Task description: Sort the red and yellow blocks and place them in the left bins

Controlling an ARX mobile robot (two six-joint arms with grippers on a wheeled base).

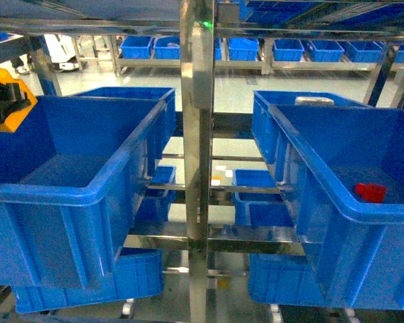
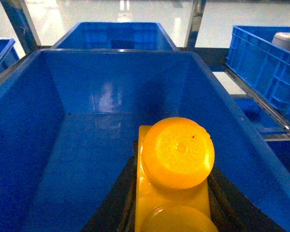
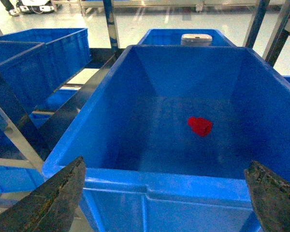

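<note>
The left gripper (image 2: 171,212) clamps the yellow block (image 2: 176,164), studs toward the camera, over the interior of the near left bin (image 1: 87,192). The right gripper (image 3: 166,193) hangs wide open, dark fingers (image 3: 58,198) spread before the near rim of the right bin (image 3: 183,181), where the red block (image 3: 200,125) lies on the floor. A steel rack post (image 1: 196,161) stands between the two crates; more blue crates (image 1: 276,48) line the far shelves.
</note>
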